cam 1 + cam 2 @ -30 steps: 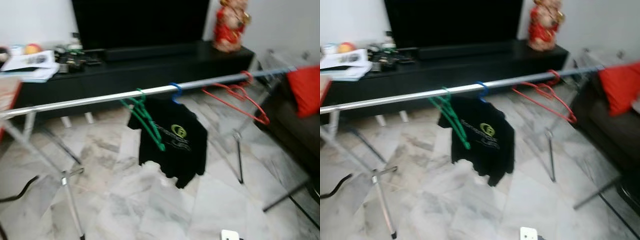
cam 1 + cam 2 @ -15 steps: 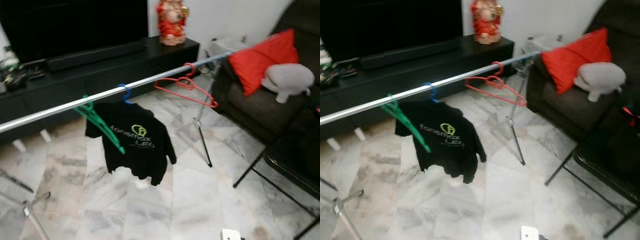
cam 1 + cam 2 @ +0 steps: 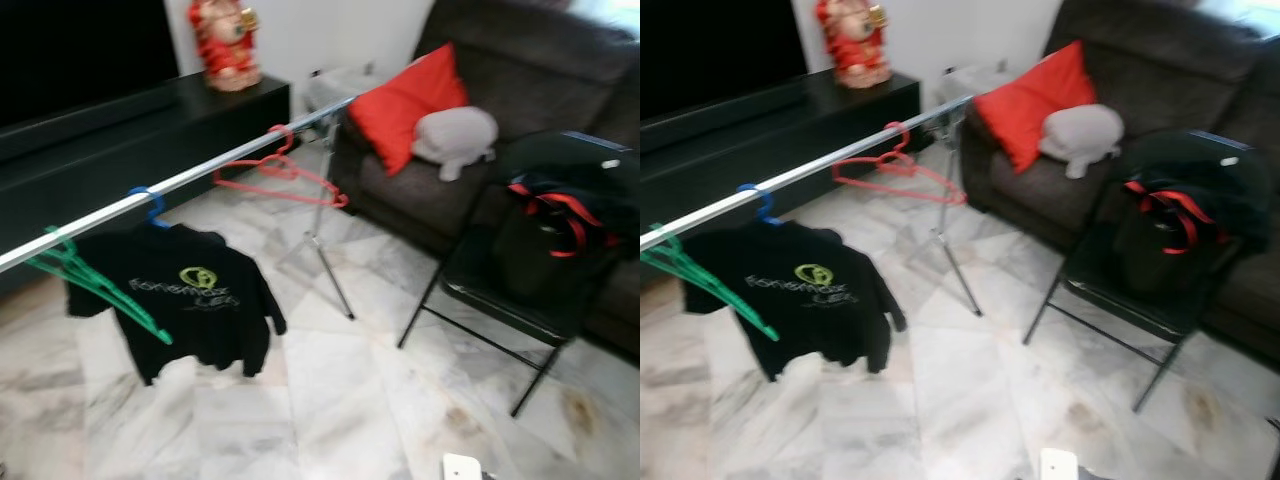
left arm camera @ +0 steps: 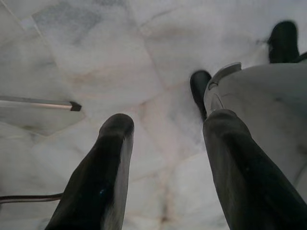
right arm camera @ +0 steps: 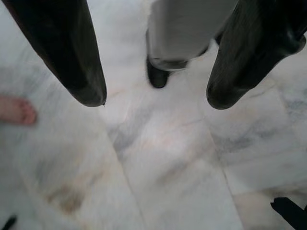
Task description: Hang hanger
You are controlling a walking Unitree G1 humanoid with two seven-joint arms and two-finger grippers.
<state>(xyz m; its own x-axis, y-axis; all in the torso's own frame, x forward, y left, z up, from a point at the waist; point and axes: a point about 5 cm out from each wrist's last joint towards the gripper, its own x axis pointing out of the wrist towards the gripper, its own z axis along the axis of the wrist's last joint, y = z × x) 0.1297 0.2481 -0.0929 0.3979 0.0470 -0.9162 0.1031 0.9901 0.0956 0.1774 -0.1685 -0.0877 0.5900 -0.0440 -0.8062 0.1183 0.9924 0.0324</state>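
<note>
STAGE: search, no free hanger held | RAIL: silver metal clothes rail (image 3: 200, 175) carries green plastic hanger (image 3: 95, 285), blue-hooked black T-shirt (image 3: 185, 300), red wire hanger (image 3: 285, 175) | LEFT pincer (image 4: 165, 139): wide, empty, floorward | RIGHT pincer (image 5: 156, 91): wide, empty, idle.

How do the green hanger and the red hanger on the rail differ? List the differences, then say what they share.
Colour: the green hanger is green; the red hanger is red.
Place: the green hanger hangs left of the black T-shirt; the red hanger hangs right of it, nearer the sofa.
Shared: both are empty, hooked on the silver rail and tilted.
</note>
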